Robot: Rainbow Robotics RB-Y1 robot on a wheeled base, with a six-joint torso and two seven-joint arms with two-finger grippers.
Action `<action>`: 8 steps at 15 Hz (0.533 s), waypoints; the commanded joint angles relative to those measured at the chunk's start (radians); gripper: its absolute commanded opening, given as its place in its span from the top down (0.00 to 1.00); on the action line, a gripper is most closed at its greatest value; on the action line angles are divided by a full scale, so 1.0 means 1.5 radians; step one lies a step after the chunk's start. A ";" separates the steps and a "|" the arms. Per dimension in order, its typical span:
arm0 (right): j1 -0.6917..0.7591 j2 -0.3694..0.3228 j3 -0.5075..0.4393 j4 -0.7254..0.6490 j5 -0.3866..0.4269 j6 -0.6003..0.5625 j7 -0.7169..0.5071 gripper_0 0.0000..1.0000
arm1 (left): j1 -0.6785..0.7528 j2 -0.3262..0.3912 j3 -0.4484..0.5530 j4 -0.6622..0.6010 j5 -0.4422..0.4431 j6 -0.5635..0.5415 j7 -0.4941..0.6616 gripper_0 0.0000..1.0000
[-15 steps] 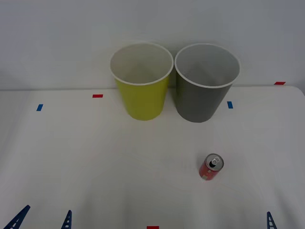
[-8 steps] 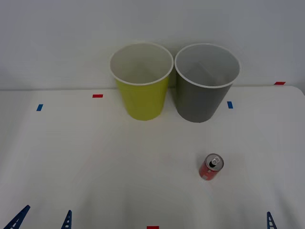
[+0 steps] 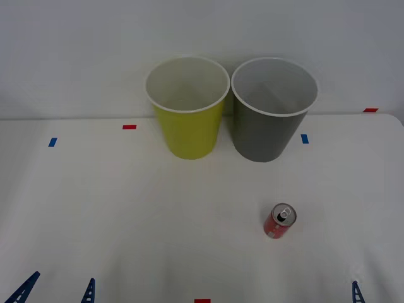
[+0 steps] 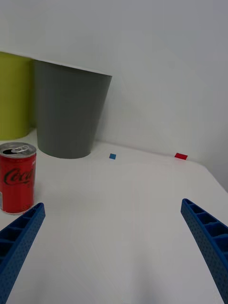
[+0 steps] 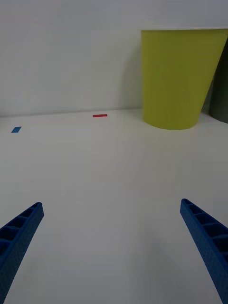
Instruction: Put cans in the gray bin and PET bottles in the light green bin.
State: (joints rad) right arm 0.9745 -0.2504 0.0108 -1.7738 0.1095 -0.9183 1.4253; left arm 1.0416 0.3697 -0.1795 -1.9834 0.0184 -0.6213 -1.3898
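Right gripper [image 4: 111, 237] spread wide, blue ribbed fingers [image 4: 19, 237] at the two lower corners of its wrist view, nothing between them. Low over the white table [image 3: 126, 208] at the near edge, to the right; in the front view just one fingertip [image 3: 357, 291] poking in. Red can [image 4: 17, 177] upright just ahead of one finger and off to that side, apart from it, lettering readable in the right wrist view; from the front view, instead, the silver top and pull tab [image 3: 283, 214]. Beyond the can, the gray bin [image 3: 273, 107] at the far edge, with the light green bin [image 3: 187, 106] just beside it on the left, rims nearly touching; pale insides seen from above in the front view, outer walls alone from the wrist views.

Left gripper [image 5: 111, 237] likewise spread, holding nothing, at the near-left edge. Broad bare tabletop ahead of it up to the light green bin. Small red tape mark [image 5: 99, 115] and blue tape mark [image 5: 16, 129] along the far side.
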 commanded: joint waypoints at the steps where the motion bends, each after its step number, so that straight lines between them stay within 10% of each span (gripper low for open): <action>1: -0.005 0.000 0.042 0.010 -0.022 -0.006 0.010 0.00 | 0.000 0.000 0.000 0.000 0.000 0.000 0.000 0.00; 8: -0.002 -0.036 0.134 0.010 -0.092 0.022 0.085 0.00 | 0.000 0.000 0.000 0.000 0.000 0.000 0.000 0.00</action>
State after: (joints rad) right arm 0.9712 -0.3034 0.1868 -1.7595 -0.0116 -0.8927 1.4909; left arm 1.0416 0.3697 -0.1795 -1.9834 0.0184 -0.6213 -1.3898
